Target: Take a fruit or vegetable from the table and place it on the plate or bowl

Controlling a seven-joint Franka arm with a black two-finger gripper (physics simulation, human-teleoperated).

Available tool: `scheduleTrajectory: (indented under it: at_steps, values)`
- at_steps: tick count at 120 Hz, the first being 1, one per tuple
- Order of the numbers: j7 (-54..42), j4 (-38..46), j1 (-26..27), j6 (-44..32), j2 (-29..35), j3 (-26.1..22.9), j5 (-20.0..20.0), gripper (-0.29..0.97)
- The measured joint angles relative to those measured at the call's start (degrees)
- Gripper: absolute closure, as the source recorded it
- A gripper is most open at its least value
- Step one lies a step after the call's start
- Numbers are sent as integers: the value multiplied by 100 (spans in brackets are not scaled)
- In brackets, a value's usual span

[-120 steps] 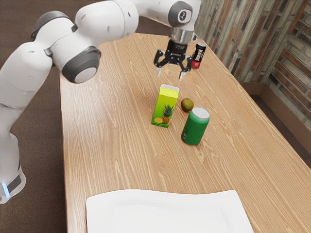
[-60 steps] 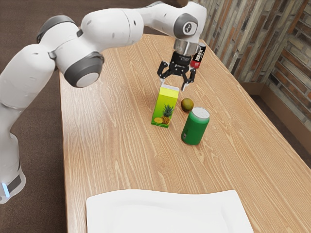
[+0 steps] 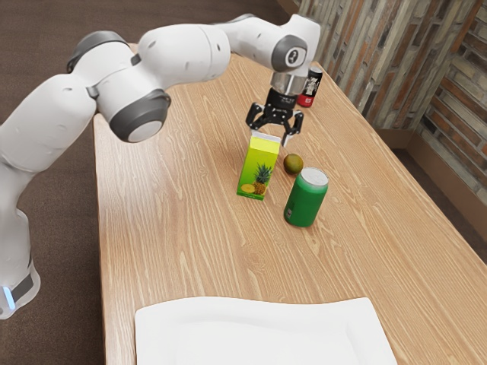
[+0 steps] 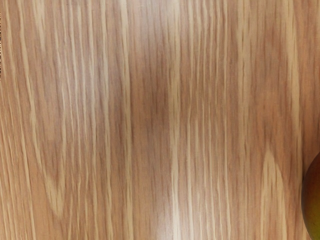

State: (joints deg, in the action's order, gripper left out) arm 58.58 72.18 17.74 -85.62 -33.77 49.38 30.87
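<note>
over the last second the hand (image 3: 272, 134) has come down from higher above the bench (image 3: 167, 228) and drifted a little toward the exterior view's right, so it now hangs low just behind the top of the juice carton (image 3: 259, 166); the things on the bench have not shifted. nearest the camera lies the white plate (image 3: 259, 334), with nothing on it, well apart from everything else. beyond it stands the green can (image 3: 306, 198), upright, then the carton to its left in the exterior view, also upright. the fruit (image 3: 294, 163), small, round and olive-green, sits on the bench between the two and just behind the can, close to both. the hand's fingers are spread and hold nothing. from the hand the fruit lies toward the camera and toward the exterior view's right; the wrist view bears this out, with bare bench (image 4: 150, 120) under the hand and only a sliver of the fruit (image 4: 314, 202) at the frame's edge. it looks too round to set a grip axis. farthest off a dark can (image 3: 309, 86) stands by the wall.
</note>
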Motion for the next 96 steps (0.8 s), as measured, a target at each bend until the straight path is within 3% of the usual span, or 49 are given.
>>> scheduleTrajectory:
  at_steps: [50, 64, 96]
  values:
    - [5, -9, -322, -190, -41, -310, 4, 0]
    - [6, -36, -330, -443, -84, -558, 19, 0]
    - [4, -53, -345, -1060, -212, -589, 33, 0]
